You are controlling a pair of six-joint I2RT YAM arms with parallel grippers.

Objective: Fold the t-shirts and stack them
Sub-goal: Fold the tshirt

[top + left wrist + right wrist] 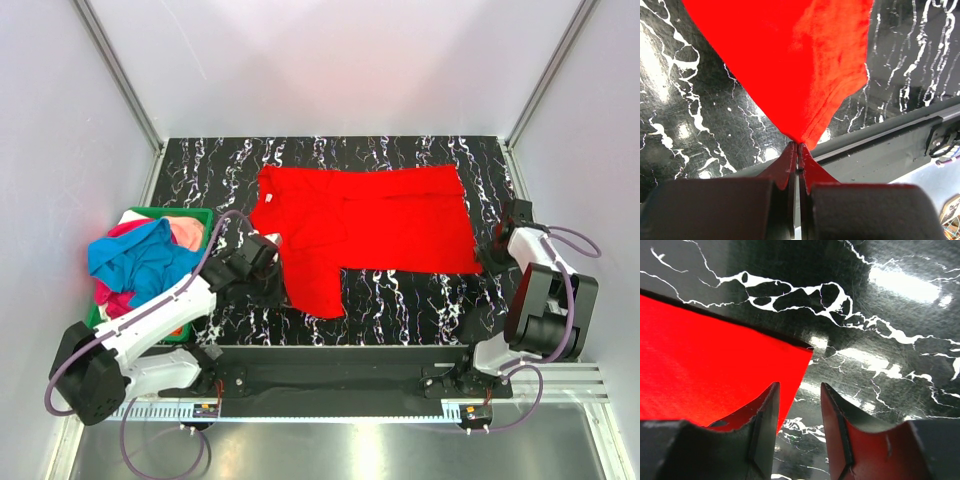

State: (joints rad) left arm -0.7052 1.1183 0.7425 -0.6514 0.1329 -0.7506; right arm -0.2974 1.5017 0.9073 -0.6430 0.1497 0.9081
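Here the red t-shirt [370,225] lies spread flat on the black marbled table [420,295], one edge pinched in the closed left gripper [798,146]. The right gripper [800,387] has its jaws partly apart at the shirt's right corner.

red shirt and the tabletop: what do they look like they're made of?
Red shirt: soft matte cloth, probably cotton knit; it gathers into creases where the left gripper pinches it. Tabletop: hard, glossy, black with white marble-like veins; glare patches show the polish. Stone or printed laminate, cannot tell.
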